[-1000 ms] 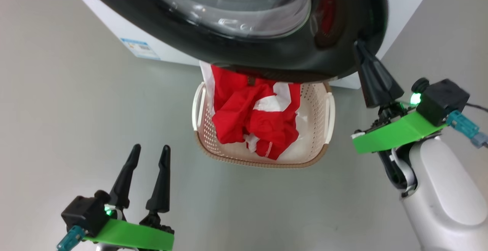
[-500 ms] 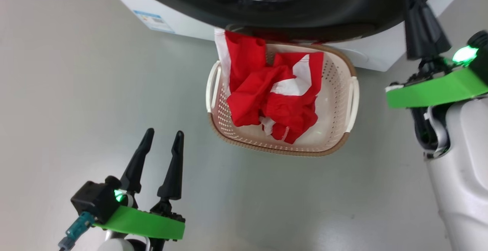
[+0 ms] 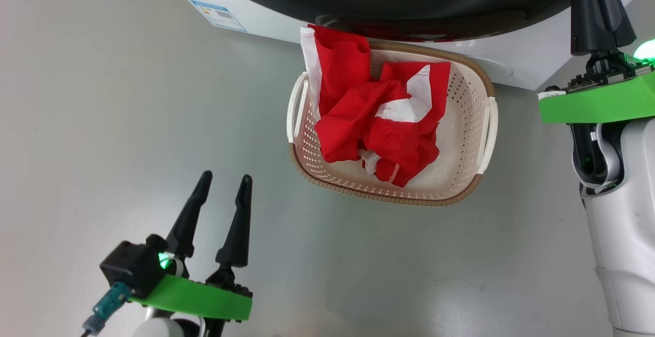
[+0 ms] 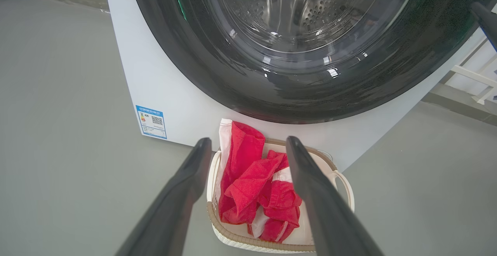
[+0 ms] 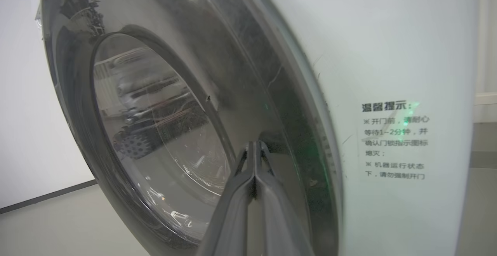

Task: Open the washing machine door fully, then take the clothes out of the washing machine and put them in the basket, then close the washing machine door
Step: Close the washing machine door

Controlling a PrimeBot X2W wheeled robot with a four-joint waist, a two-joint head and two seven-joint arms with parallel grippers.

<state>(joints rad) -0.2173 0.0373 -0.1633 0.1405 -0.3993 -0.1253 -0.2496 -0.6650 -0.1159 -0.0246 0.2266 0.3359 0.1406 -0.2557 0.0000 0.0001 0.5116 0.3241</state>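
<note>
Right wrist view: right gripper (image 5: 254, 147), closed and empty, tips against the washing machine door (image 5: 163, 131), probably to push it shut; left gripper (image 3: 223, 183) gapes empty; clothes (image 3: 368, 122) lie in the basket (image 3: 463, 122).

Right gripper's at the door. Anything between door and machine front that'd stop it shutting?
Nothing visible. The washing machine door lies close against the washing machine, no fabric in the seam shown. The clothes sit in the basket below; one fold rises past its rim but ends under the door's edge.
</note>
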